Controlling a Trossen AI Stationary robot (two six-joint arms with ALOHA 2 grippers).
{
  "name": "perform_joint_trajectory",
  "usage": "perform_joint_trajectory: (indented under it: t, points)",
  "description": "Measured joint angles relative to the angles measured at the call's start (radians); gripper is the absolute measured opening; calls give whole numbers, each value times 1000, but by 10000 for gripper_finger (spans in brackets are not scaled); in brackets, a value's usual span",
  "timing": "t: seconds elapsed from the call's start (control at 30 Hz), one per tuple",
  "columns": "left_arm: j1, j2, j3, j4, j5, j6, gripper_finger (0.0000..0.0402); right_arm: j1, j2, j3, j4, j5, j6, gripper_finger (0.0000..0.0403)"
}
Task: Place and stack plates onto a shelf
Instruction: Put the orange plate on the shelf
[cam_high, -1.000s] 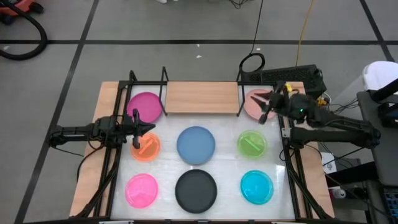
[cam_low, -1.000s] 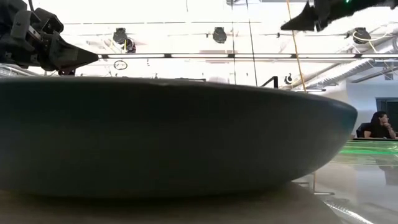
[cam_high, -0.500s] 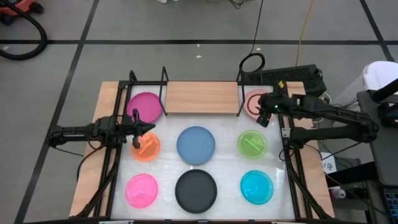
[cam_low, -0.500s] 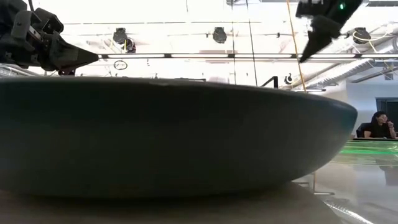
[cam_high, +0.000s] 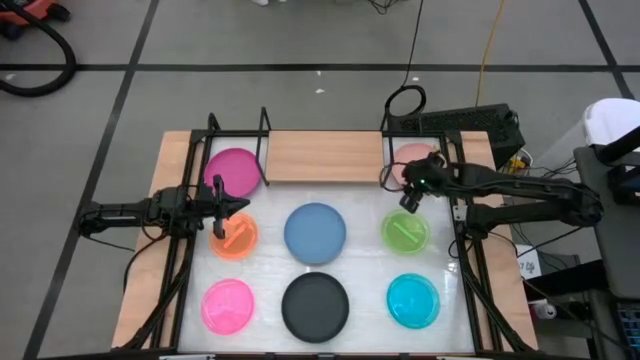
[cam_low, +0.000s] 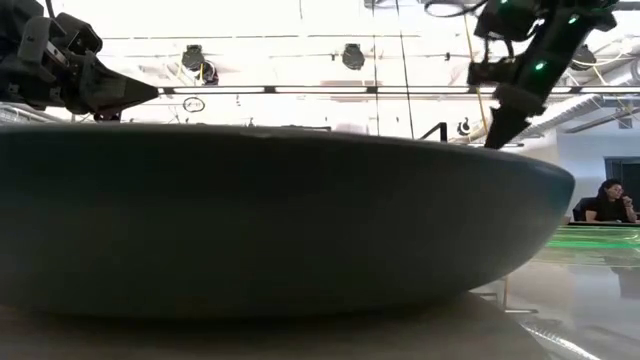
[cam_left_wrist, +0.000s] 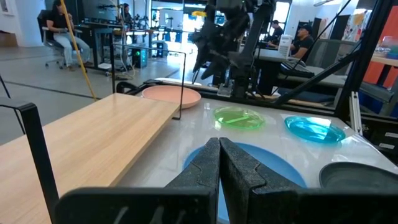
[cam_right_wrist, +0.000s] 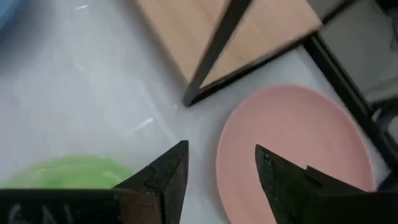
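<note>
**Plates on the table, right pincer spread by the pale pink one**

Plates lie flat on the white table (cam_high: 365, 290), none on the shelf (cam_high: 323, 156). The right pincer (cam_high: 408, 196) hangs with its fingers (cam_right_wrist: 163, 176) spread apart and nothing between them. Just beyond its tips, toward the shelf's right upright, lies the pale pink plate (cam_high: 408, 158); in the right wrist view the gap between the fingers sits over that plate's near rim and the bare table beside it. Below and behind the pincer, nearer the table's front, lies the green plate (cam_high: 405, 230), and farther on the cyan plate (cam_high: 413, 300). The shelf's wooden board lies to the pincer's left, beyond the black wire upright (cam_right_wrist: 214, 46).

The left pincer (cam_high: 240, 206) waits with its fingers pressed together, holding nothing. Just under its tips lies the orange plate (cam_high: 234, 238). The magenta plate (cam_high: 233, 171) lies beside it toward the shelf's left end, the hot pink plate (cam_high: 227, 305) toward the front. Ahead of its tips lie the blue plate (cam_high: 315, 231) and, farther front, the black plate (cam_high: 315, 305), which fills the low view.
</note>
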Motion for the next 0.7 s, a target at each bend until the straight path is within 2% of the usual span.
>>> perform_joint_trajectory:
  t: [0.2, 0.7]
  points:
    - [0, 0, 0, 0, 0, 0, 12, -23, 92, 0, -1, 5, 98, 169]
    - [0, 0, 0, 0, 0, 0, 12, -81, 372, 0, 0, 35, 48, 169]
